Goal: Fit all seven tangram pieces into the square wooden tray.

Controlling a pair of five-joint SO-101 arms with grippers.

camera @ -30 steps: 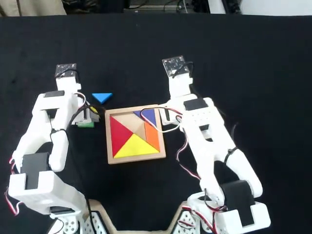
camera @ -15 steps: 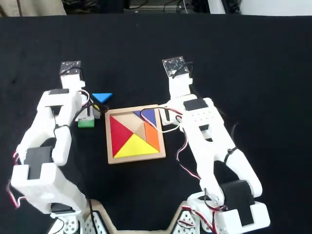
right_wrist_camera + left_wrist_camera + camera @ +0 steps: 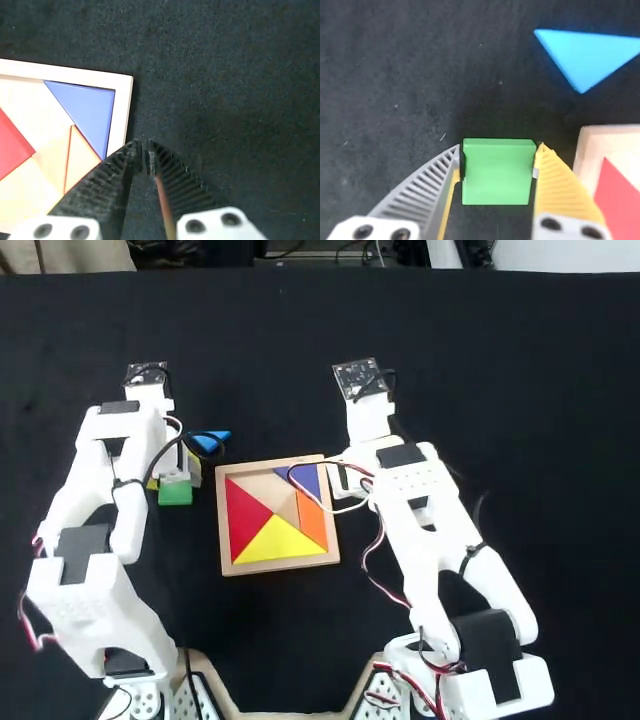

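Inside wooden tray (image 3: 262, 481) — four coloured pieces (image 3: 243, 518), left gripper (image 3: 498, 150) clasping green square (image 3: 496, 176), right gripper (image 3: 143, 148) closed.

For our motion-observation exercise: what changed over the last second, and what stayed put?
The left arm stretched farther from its base, with the left end effector closed on the green square, which barely shifted beside the tray. The right arm, the shut right end effector, the blue triangle and the tray's pieces stayed put.
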